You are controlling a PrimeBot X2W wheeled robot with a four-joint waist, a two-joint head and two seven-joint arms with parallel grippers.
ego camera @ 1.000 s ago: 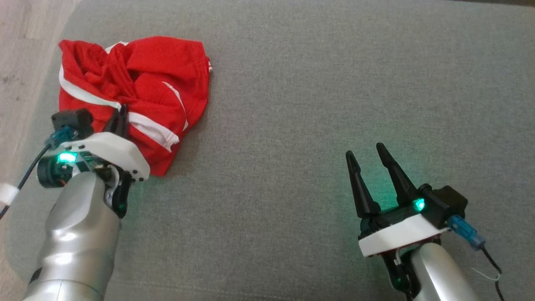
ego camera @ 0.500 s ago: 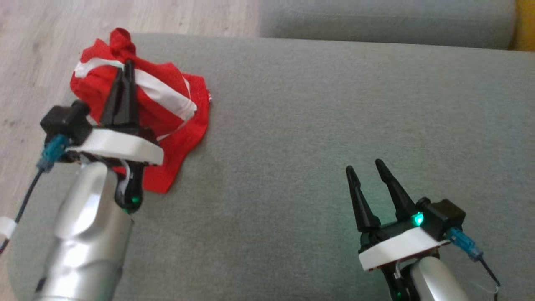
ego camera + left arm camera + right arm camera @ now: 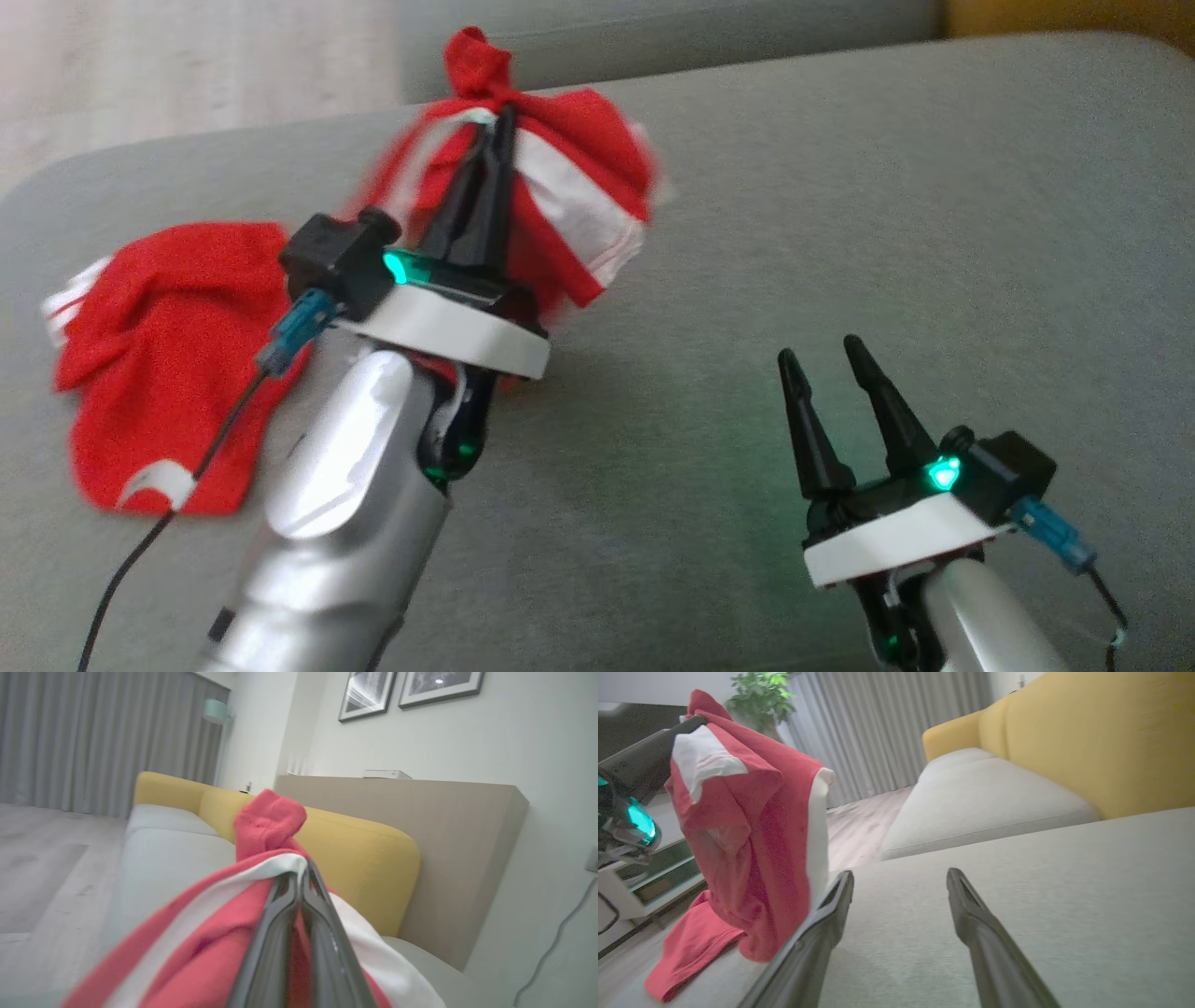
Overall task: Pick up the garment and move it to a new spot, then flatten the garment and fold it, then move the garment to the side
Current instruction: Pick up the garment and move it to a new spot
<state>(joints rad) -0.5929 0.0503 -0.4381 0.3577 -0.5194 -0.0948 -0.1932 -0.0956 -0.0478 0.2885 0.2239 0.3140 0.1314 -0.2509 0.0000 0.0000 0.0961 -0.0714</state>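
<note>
— What's the furniture?
— A grey sofa seat (image 3: pixel 840 233), its yellow backrest (image 3: pixel 1087 742) at the far right.
— And beyond?
— Pale wooden floor (image 3: pixel 187 75) far left, grey curtains (image 3: pixel 93 742), a leafy plant (image 3: pixel 759 693), two framed pictures (image 3: pixel 411 690) on the wall.

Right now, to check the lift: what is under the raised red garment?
The grey sofa cushion. The garment hangs from the shut left gripper, its tail hanging clear of the cushion.
</note>
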